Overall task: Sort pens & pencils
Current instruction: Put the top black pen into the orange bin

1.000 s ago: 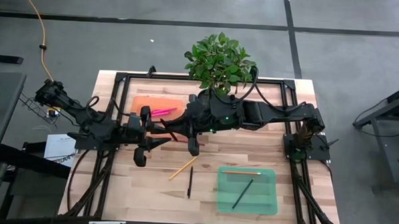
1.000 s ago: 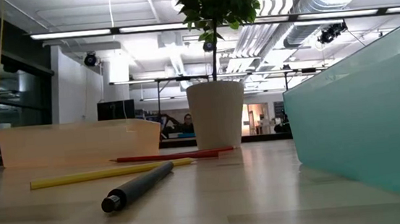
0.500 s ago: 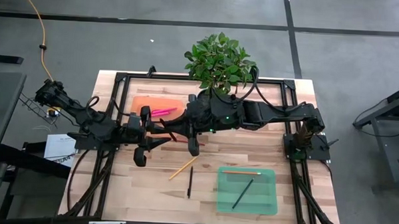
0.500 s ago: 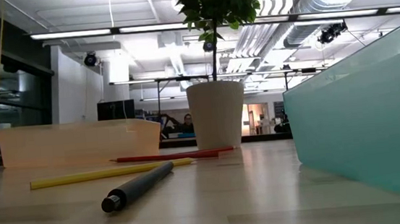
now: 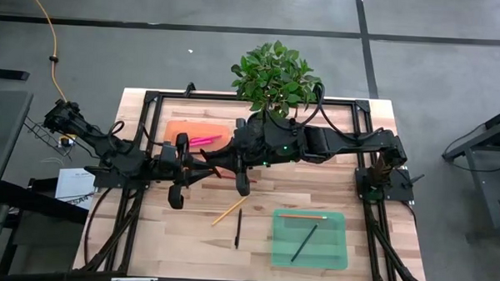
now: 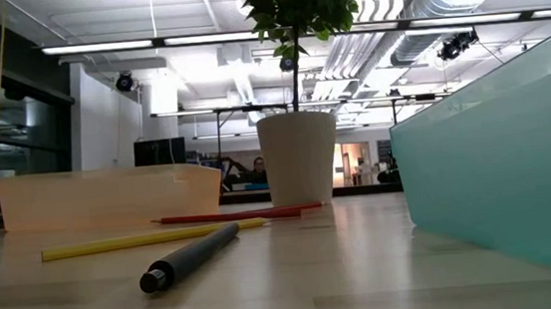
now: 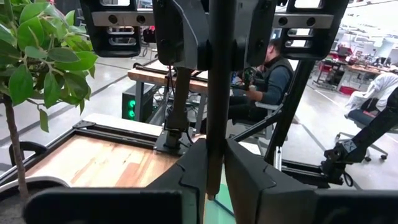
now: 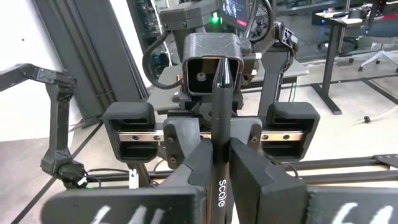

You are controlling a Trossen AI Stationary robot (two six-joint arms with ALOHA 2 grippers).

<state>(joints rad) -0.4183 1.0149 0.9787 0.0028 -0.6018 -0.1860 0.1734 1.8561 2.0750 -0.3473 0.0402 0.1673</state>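
A dark pen (image 8: 221, 106) is held clear above the table's middle between both grippers. My left gripper (image 5: 192, 166) and my right gripper (image 5: 221, 163) face each other, each shut on it. Pink pens (image 5: 202, 140) lie in the orange tray (image 5: 180, 127). An orange pencil (image 5: 301, 216) and a long dark one (image 5: 304, 242) lie in the green tray (image 5: 336, 259). A yellow pencil (image 6: 153, 239), a red pencil (image 6: 236, 215) and another dark pen (image 6: 189, 256) lie flat on the table. My left gripper (image 7: 214, 180) pinches the dark pen (image 7: 221, 93) between its two fingers. The pen stands steeply upright across the fingers, clear of the table. My right gripper (image 8: 221, 165) pinches the same pen at its printed barrel (image 8: 221, 186) between its two fingers. The pen stands across the fingers, and its pointed end (image 8: 223, 68) faces up.
A potted plant (image 5: 273, 79) stands at the table's far edge behind the right arm. The orange tray sits far left and the green tray near right. A person (image 7: 273, 78) sits in the room beyond the table.
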